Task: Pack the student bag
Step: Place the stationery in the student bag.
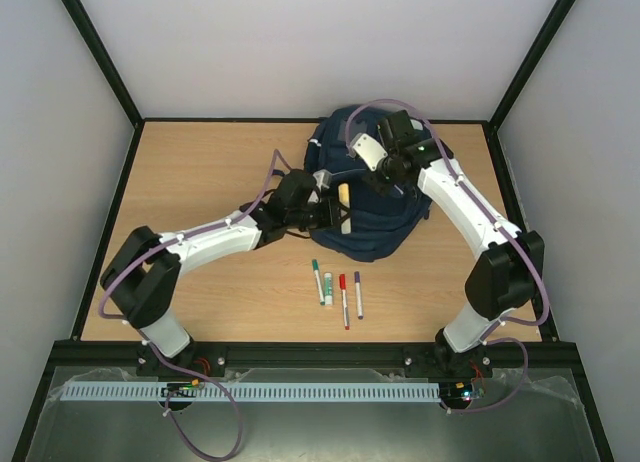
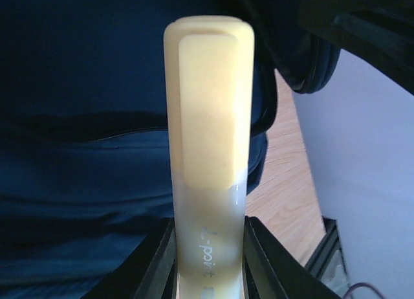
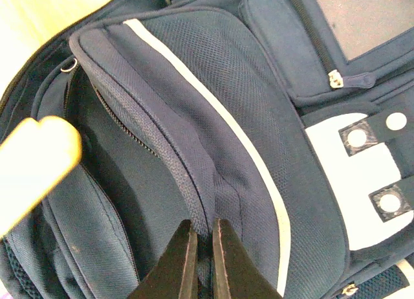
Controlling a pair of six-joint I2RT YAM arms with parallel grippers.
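Note:
The student bag lies at the back middle of the table, navy with white stripes and grey patches. My left gripper reaches over its left side, shut on a yellow highlighter. In the left wrist view the highlighter stands up between the jaws, with navy bag fabric behind it. My right gripper is shut on the zipped edge of an opened pocket flap, holding it up. The highlighter's cap shows blurred at the mouth of that pocket. From above, the right gripper sits over the bag's middle.
Several pens lie in a row on the wooden table in front of the bag: a green one, a short white and green one, a red one and a purple one. Black frame posts and pale walls enclose the table.

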